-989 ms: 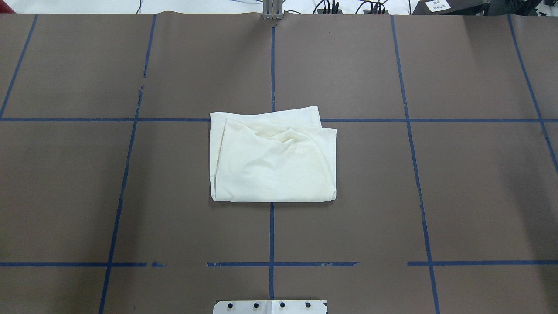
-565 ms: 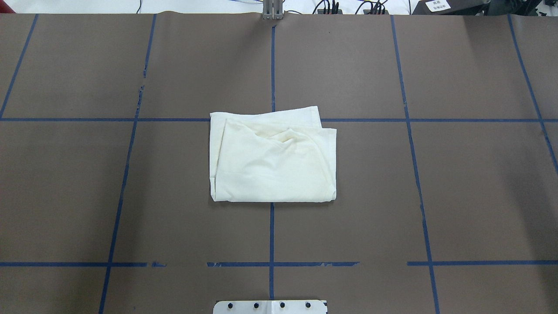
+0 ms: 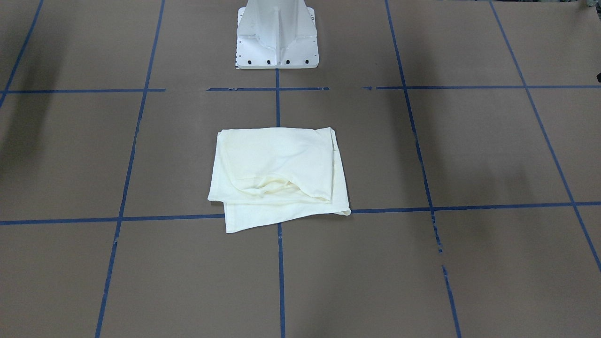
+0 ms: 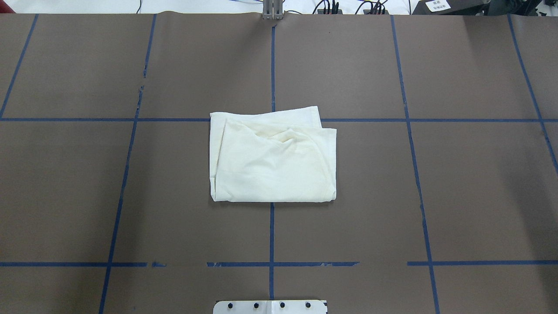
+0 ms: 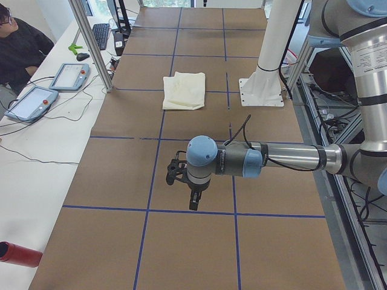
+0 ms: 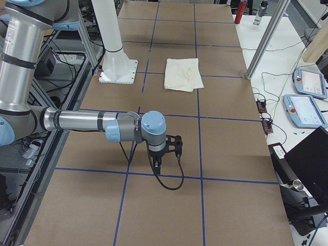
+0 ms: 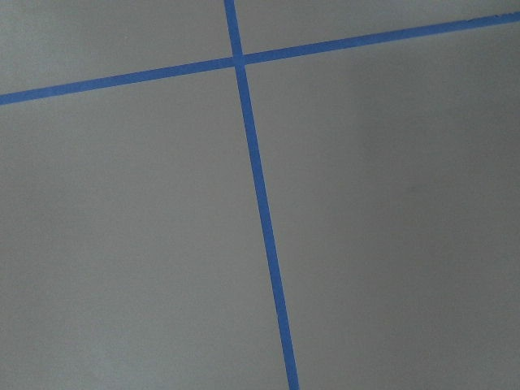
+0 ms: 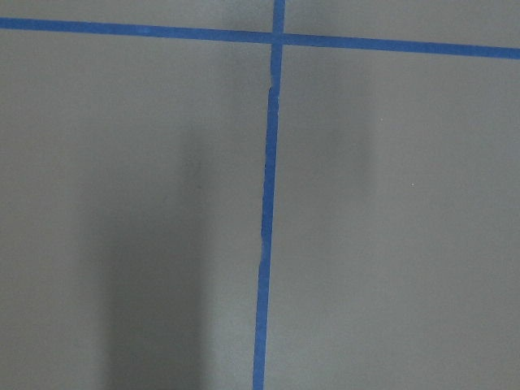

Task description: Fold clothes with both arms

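Cream T-shirt (image 4: 273,159) lies folded square across the centre tape line (image 4: 271,231) just beyond my pedestal (image 3: 277,37), my left gripper (image 5: 193,202) and right gripper (image 6: 156,165) hang well clear, spread or pressed together I cannot tell, so I'd call it done and not disturb that ruffled far edge.

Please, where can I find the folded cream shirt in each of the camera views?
Exterior front-facing: shirt at centre, below the white pedestal base.
Overhead exterior: shirt at centre, above the base at the bottom edge.
Exterior left: shirt at upper middle, left of the base.
Exterior right: shirt at upper middle, right of the base.
Both wrist views: not in them.
Shared landmark: the pedestal base.
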You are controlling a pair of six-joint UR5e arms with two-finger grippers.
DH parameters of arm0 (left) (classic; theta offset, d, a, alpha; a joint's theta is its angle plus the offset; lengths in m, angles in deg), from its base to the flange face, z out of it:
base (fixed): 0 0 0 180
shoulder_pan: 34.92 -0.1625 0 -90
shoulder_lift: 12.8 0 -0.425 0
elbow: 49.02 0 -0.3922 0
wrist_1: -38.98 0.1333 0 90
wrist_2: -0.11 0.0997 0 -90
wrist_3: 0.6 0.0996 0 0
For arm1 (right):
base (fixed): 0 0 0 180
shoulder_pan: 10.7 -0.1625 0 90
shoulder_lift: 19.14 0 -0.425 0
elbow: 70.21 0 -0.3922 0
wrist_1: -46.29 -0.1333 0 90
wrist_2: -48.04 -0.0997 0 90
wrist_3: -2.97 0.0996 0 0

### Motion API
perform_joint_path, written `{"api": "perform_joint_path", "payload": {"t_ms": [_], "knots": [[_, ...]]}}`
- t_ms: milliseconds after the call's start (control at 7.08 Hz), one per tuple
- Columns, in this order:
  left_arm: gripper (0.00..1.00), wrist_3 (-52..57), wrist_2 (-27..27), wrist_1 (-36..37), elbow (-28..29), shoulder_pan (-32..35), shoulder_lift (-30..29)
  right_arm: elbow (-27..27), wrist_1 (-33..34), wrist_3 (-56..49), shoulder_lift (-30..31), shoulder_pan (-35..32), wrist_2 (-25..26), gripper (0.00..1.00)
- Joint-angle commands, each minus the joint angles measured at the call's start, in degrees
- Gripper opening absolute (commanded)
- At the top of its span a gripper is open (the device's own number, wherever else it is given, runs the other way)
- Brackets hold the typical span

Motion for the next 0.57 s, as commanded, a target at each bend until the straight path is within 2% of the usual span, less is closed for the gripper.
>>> {"api": "perform_joint_path", "payload": {"t_ms": [0, 424], "knots": [[1.00, -0.1, 0.0, 0.1, -0.2, 0.0, 0.0, 0.1, -0.2, 0.0, 0.0, 0.1, 0.0, 1.00], [1.00, -0.1, 0.0, 0.1, -0.3, 0.0, 0.1, 0.1, -0.2, 0.0, 0.0, 0.1, 0.0, 1.00]]}}
